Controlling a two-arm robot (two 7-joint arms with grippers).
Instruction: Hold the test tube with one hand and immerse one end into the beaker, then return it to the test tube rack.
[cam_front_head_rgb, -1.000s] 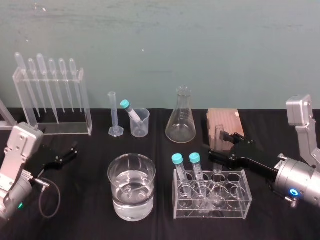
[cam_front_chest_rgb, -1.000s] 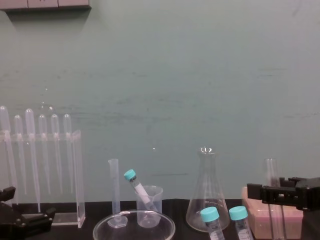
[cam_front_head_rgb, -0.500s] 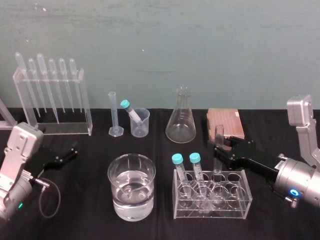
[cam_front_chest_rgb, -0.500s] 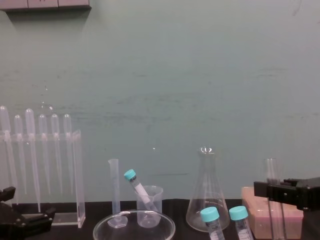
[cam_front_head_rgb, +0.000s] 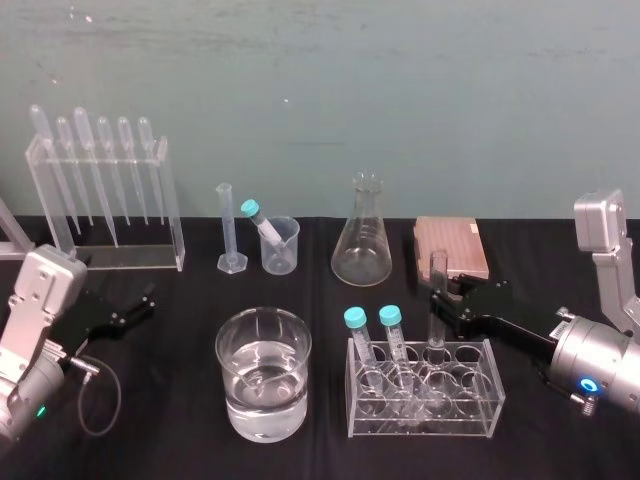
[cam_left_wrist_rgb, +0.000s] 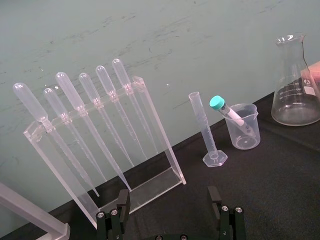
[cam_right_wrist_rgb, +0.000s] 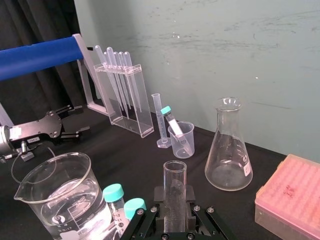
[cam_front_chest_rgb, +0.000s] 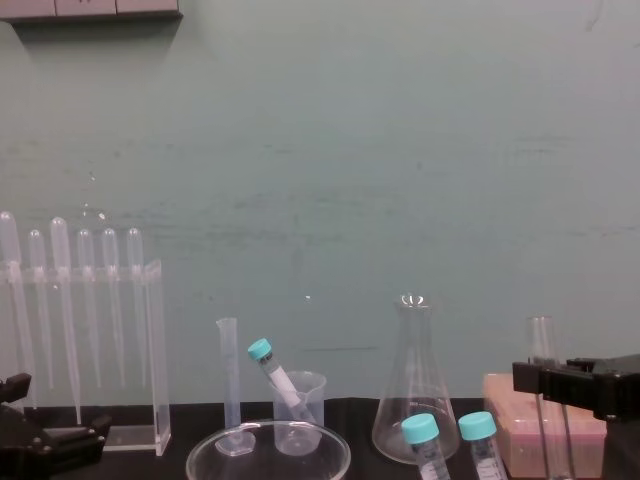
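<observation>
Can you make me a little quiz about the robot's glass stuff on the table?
1. True or false: the beaker has liquid in it.
2. How many teal-capped tubes stand in the test tube rack? A one, B two, C four.
3. Fill in: the left gripper sits idle at the left; the jaws of the ___ gripper are around the test tube.
Key: 1 true; 2 B; 3 right gripper.

The right hand (cam_front_head_rgb: 445, 298) reaches in low from the right, fingers clamped around the test tube (cam_front_head_rgb: 437, 268). The left hand (cam_front_head_rgb: 140, 302) rests parked at the left, fingers spread apart.
</observation>
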